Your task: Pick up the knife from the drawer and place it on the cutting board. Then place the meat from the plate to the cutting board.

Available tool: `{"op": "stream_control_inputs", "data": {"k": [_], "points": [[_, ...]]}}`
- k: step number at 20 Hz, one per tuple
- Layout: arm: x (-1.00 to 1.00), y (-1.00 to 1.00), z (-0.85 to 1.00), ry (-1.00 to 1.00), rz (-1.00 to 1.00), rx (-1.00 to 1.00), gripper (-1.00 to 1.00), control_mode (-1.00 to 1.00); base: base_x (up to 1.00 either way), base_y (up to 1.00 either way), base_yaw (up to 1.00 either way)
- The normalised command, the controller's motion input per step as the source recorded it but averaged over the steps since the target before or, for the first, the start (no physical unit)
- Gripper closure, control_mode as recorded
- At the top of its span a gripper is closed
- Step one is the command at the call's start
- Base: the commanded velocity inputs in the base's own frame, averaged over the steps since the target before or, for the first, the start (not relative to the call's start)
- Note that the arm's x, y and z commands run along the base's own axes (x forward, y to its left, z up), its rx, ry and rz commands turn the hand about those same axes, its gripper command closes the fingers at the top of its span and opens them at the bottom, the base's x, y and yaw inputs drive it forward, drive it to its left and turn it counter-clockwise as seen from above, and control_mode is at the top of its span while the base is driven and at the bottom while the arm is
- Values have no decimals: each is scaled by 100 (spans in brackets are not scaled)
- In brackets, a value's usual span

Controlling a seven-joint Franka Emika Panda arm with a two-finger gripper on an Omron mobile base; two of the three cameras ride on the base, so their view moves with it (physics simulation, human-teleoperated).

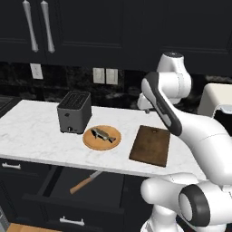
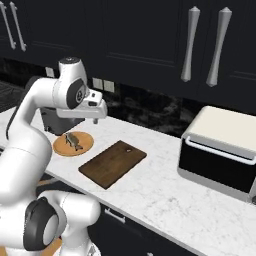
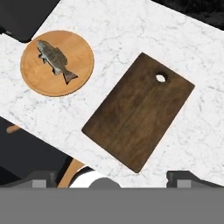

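The knife (image 1: 85, 182) with its orange-brown handle lies diagonally in the open black drawer (image 1: 53, 183) under the counter edge. On the counter, the grey fish-shaped meat (image 1: 103, 134) (image 3: 56, 59) rests on the round tan plate (image 1: 102, 137) (image 3: 57, 62) (image 2: 73, 143). The dark brown cutting board (image 1: 151, 145) (image 2: 113, 163) (image 3: 139, 110) lies bare to the plate's right. My gripper (image 2: 95, 119) (image 3: 114, 178) hangs open high above the counter, over the board's near edge, holding nothing. Its fingertips (image 3: 41, 178) stand wide apart.
A grey toaster (image 1: 74, 112) stands left of the plate against the back. A white toaster oven (image 2: 220, 150) sits at the counter's right end. Tall upper cabinet doors with long handles (image 2: 189, 45) hang above. Marble counter (image 3: 131, 39) surrounds the board.
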Motion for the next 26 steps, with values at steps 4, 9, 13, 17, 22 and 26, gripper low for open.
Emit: {"op": "stream_control_inputs", "data": {"k": [4,9,13,17,22,26], "points": [[0,0,0,0,0,0,-100,100,0,0,0],[0,0,0,0,0,0,-100,100,0,0,0],[-52,0,-16,0,2,0,-100,-100,0,0,0],[-94,72,-90,0,-3,-2,-100,-100,0,0,0],[-50,100,-100,0,-16,-1,-100,-100,0,0,0],[-3,100,-100,2,-21,0,-100,-100,0,0,0]]}}
